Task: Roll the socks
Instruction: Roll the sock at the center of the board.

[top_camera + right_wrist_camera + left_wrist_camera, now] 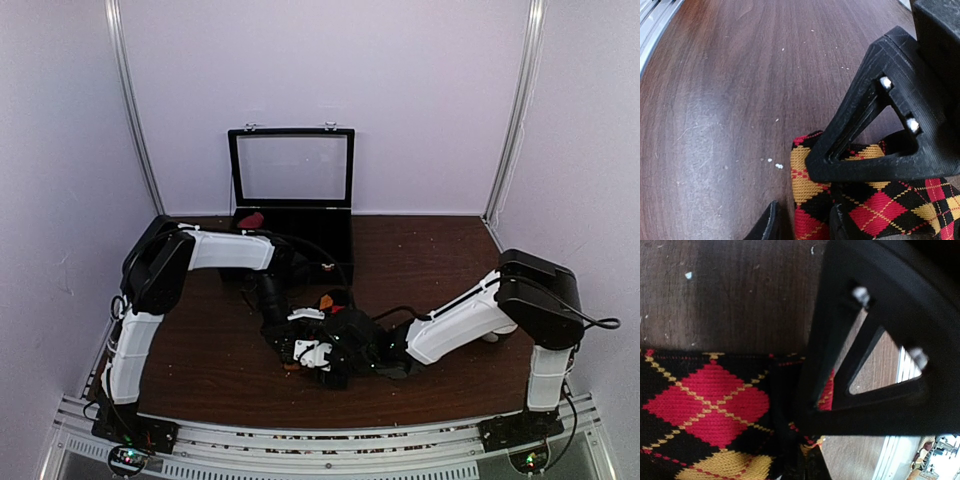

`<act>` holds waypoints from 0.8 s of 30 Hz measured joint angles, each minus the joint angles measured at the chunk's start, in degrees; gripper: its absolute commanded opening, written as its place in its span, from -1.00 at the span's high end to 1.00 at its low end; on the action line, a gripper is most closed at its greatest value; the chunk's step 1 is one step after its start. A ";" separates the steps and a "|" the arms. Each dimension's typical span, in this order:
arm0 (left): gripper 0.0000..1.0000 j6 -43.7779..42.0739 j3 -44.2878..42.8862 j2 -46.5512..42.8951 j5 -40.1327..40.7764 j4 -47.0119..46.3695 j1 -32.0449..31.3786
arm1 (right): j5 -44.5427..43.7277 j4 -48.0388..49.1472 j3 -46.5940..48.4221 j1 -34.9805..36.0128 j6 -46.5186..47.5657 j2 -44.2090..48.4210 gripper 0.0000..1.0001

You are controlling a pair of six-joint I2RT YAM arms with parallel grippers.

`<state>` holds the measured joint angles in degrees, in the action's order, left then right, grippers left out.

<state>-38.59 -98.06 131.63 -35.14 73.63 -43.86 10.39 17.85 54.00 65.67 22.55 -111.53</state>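
Note:
The black argyle sock (335,345) with red and orange diamonds lies bunched at the table's middle front, between both grippers. In the left wrist view the sock (705,405) fills the lower left, and my left gripper (800,440) is shut on a gathered fold of it. In the right wrist view the sock's folded edge (810,185) runs between the fingers of my right gripper (800,195), which is open around it. From above, the left gripper (305,350) and the right gripper (348,362) nearly touch. The magenta-pink striped sock is not clearly in view.
A black box (300,232) with its clear lid up stands at the back centre, with a red thing (250,220) inside at the left. A small orange-red bit of fabric (326,301) shows just behind the grippers. The dark wooden table (430,260) ends in a metal rail at the front.

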 measured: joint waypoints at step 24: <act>-0.59 -0.46 16.50 -29.83 4.28 -19.17 4.37 | 12.87 1.62 0.59 -4.11 -11.63 -1.95 1.00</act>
<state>-39.05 -81.56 101.80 -30.85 54.46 -39.48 23.27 19.46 54.59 61.56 10.92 -113.47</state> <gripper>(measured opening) 0.715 0.045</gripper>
